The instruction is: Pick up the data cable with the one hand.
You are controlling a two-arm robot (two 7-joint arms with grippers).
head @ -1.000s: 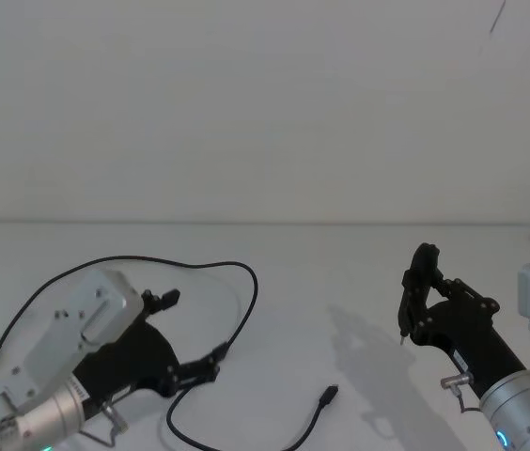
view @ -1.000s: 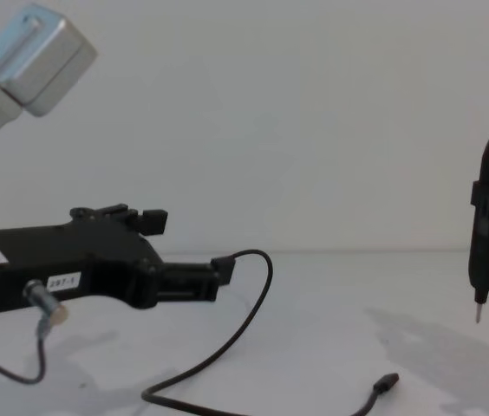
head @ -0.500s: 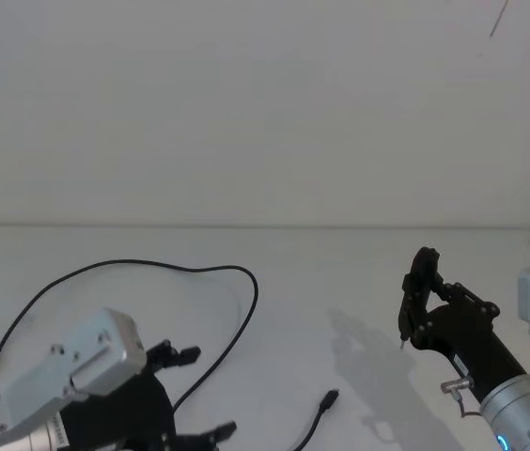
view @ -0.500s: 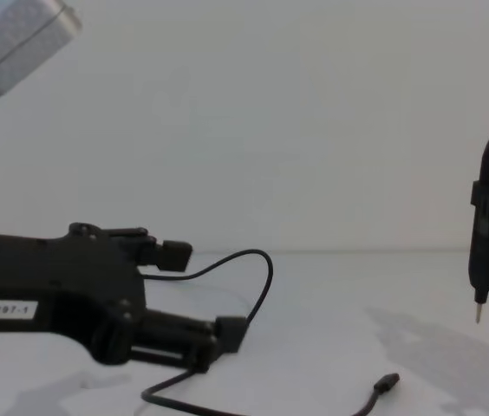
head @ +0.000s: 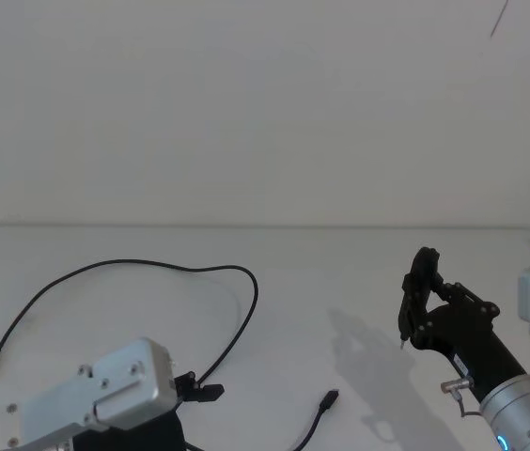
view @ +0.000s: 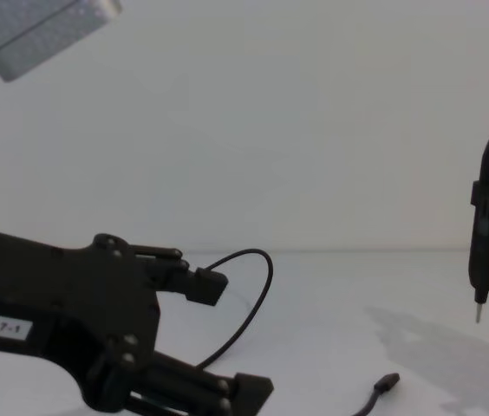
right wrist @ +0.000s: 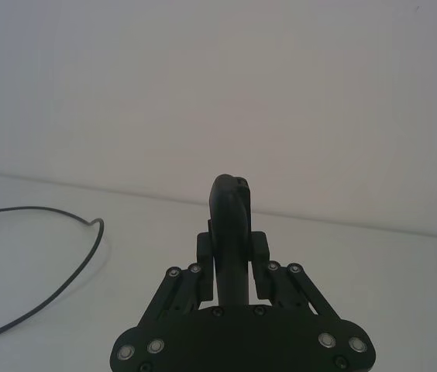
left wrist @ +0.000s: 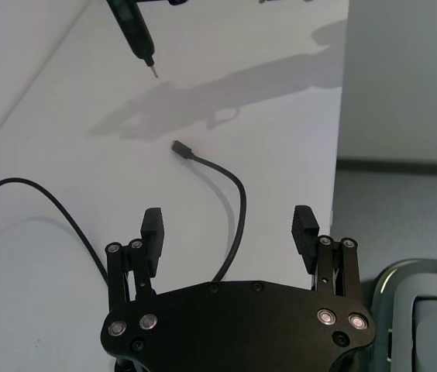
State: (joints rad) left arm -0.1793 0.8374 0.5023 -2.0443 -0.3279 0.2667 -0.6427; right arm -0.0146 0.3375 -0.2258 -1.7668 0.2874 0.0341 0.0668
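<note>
The data cable (head: 246, 301) is a thin black line curving across the white table, with its plug (head: 329, 398) near the front. My left gripper (left wrist: 228, 229), black with a white label (view: 3, 328), hangs open low over the cable's near stretch (left wrist: 241, 205), which runs up between its fingers toward the plug (left wrist: 179, 146); nothing is held. In the chest view that gripper (view: 231, 338) looms large at the left, before the cable loop (view: 266, 277). One left finger (head: 207, 391) shows in the head view. My right gripper (head: 417, 308) stays at the right, shut on a pen-shaped tool (view: 485, 234).
The white table (head: 340, 272) meets a plain white wall behind. The table's near edge (left wrist: 335, 178) drops off to a grey floor beside my left gripper. The tool's metal tip (view: 477, 314) hovers above the table, right of the plug (view: 387, 382).
My left gripper has drawn back toward the table's near edge and swung right, closer to the plug end, staying open. The cable and the right arm have not moved.
</note>
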